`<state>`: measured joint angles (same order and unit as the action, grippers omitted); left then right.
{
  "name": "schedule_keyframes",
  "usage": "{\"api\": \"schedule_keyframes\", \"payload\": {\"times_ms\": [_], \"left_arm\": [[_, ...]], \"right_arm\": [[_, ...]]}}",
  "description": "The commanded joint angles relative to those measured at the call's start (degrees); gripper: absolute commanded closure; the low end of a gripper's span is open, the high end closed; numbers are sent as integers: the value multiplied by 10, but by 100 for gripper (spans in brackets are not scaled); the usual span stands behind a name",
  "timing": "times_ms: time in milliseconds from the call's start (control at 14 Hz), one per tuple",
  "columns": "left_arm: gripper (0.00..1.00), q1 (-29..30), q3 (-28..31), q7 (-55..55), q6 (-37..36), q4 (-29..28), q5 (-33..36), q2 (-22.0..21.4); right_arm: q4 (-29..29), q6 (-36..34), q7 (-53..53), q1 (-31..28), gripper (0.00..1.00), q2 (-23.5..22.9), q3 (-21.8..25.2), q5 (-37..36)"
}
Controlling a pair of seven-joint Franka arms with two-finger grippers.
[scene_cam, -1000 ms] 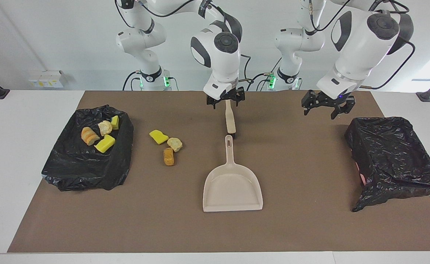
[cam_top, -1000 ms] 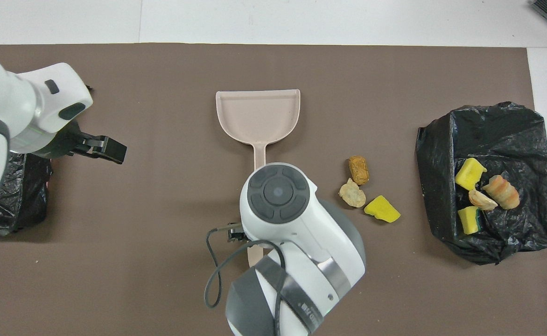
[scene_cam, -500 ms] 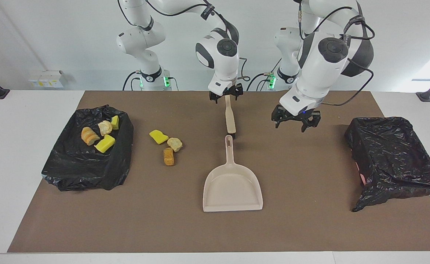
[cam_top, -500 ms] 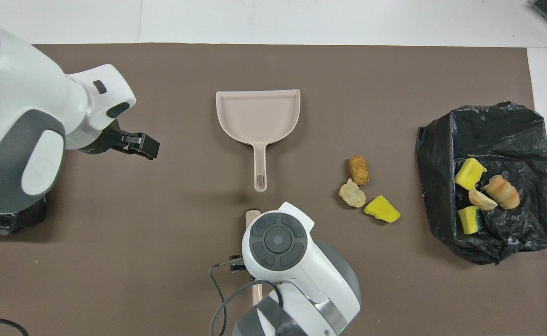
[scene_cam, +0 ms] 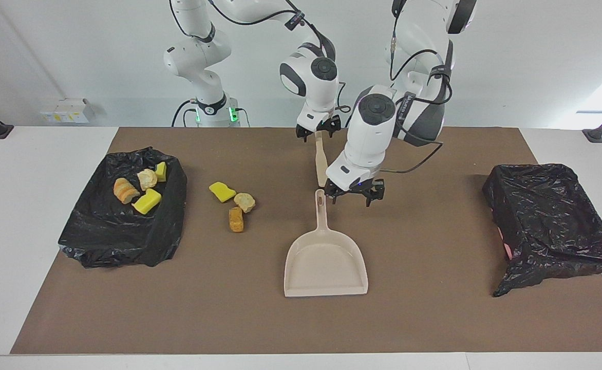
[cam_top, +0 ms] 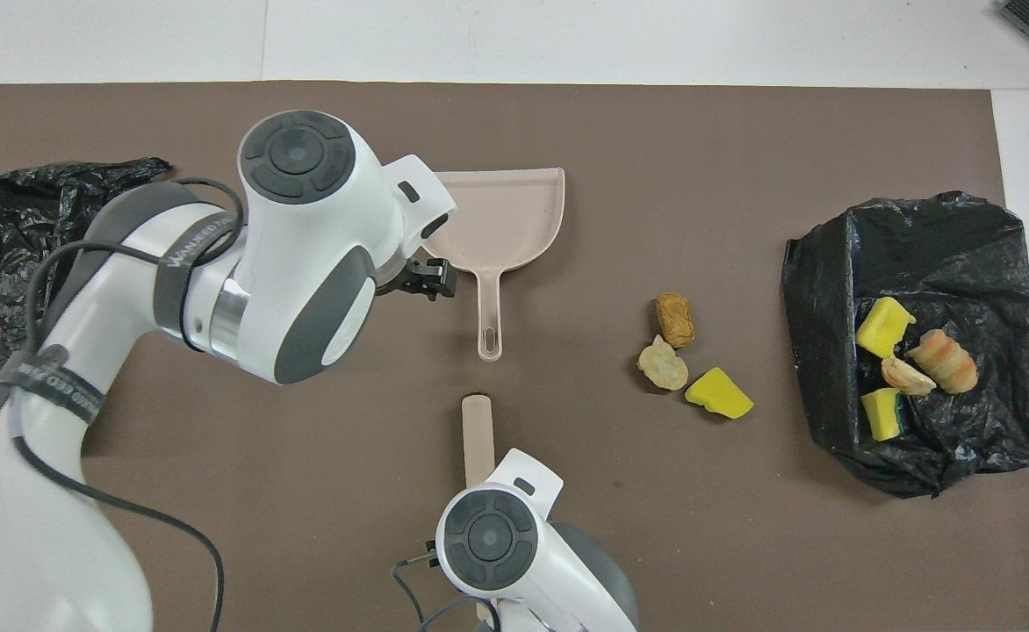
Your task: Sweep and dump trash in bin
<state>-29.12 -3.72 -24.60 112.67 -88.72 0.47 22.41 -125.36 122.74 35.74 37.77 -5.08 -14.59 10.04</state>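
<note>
Bin point(scene_cam: 121, 241) at the right arm's end of the bench holds four scraps. Three loose trash pieces point(scene_cam: 244, 201) lie between it and the dustpan point(scene_cam: 325, 262). Right pincer point(scene_cam: 318, 132), spread, hangs over the brush point(scene_cam: 321, 167) handle's robot-side end. Left pincer point(scene_cam: 355, 192), spread, hangs just beside the dustpan's handle, near the pan. Judgement: centre it over that handle, straddle squarely, lower, then close, keeping the pan flat.

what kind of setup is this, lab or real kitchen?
Most likely a robotics lab bench: two arms bolted at a white table with a brown mat, and staged props: a dustpan, foam trash scraps and bag-lined bins. No kitchen fittings show.
</note>
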Motion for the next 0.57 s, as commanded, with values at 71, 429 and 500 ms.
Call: {"api": "schedule_keyframes", "payload": {"times_ms": [71, 429, 500], "left_arm": [[0, -30, 8, -55, 23, 14, 14, 32], [5, -63, 13, -111, 55, 15, 14, 64], [12, -63, 13, -112, 62, 14, 14, 65]], "right_arm": [[-27, 25, -2, 2, 21, 10, 2, 13], [-18, 21, 19, 1, 100, 3, 3, 13], [-10, 14, 23, -2, 100, 0, 3, 13]]}}
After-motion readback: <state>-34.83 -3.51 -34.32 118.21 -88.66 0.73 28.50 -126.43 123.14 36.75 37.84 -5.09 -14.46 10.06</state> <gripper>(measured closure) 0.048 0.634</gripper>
